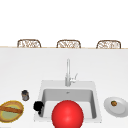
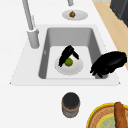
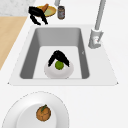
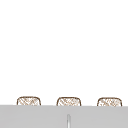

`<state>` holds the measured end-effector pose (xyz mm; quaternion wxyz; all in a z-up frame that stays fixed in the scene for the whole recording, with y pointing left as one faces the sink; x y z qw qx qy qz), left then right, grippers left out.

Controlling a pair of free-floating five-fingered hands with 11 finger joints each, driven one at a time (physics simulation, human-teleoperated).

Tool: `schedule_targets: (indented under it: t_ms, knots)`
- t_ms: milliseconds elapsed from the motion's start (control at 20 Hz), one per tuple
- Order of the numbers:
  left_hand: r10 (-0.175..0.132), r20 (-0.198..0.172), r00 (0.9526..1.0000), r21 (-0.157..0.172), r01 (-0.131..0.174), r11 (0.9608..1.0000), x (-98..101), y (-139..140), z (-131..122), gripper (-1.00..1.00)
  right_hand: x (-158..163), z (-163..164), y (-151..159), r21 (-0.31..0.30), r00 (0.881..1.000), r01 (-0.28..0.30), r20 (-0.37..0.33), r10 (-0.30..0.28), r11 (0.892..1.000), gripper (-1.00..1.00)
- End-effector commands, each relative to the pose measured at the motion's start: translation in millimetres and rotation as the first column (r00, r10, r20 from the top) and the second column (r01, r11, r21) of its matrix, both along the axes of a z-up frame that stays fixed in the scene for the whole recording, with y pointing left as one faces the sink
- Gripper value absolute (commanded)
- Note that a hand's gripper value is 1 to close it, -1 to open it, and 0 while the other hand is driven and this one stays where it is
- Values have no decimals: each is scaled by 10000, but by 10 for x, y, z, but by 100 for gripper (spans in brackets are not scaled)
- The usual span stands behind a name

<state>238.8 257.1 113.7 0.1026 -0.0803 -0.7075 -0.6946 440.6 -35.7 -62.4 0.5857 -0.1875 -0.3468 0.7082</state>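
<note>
In the sink (image 2: 70, 35) lies a white plate (image 2: 75, 71) (image 3: 50, 72) with a green lime (image 2: 69, 62) (image 3: 59, 65) on it. My right hand (image 2: 68, 52) (image 3: 58, 54) arches over the lime from above, its fingers curled down on both sides of it. My left hand (image 1: 37, 106) (image 2: 111, 62) (image 3: 36, 12) hangs in the air above the sink's front left corner, fingers relaxed and pointing down, holding nothing. In the front view a large red ball (image 1: 67, 115) hides the front of the basin.
A faucet (image 1: 68, 72) stands behind the sink. Left of the sink are a dark jar (image 1: 25, 95) (image 2: 71, 103) and a yellow bowl (image 1: 21, 106) with a bread stick (image 1: 11, 109). At the right, a grey plate (image 1: 122, 108) (image 3: 27, 112) carries a brown fruit (image 3: 43, 113).
</note>
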Motion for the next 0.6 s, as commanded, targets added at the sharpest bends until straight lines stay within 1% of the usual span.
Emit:
schedule_targets:
  t_ms: [0,50,150,300,400,550]
  knots:
    - [0,0,10000,0,0,10000,0,0,0,0,121,-114,-1,1,9997,-197,-143,197,9998,-100]
    - [0,0,10000,0,0,10000,0,0,0,0,41,-176,-1,-89,9999,-66,111,67,9999,-100]
    - [0,0,10000,0,0,10000,0,0,0,0,33,-266,-10,-18,9970,-20,768,21,10000,-100]
    - [0,0,10000,0,0,10000,0,0,0,0,76,-419,-29,-29,9927,-68,1208,71,10000,-100]
    - [0,0,10000,0,0,10000,0,0,0,0,124,-478,-18,-21,9927,-89,1202,91,10000,-100]
    - [0,0,10000,0,0,10000,0,0,0,0,206,-479,-26,104,9967,-90,809,81,9999,-100]
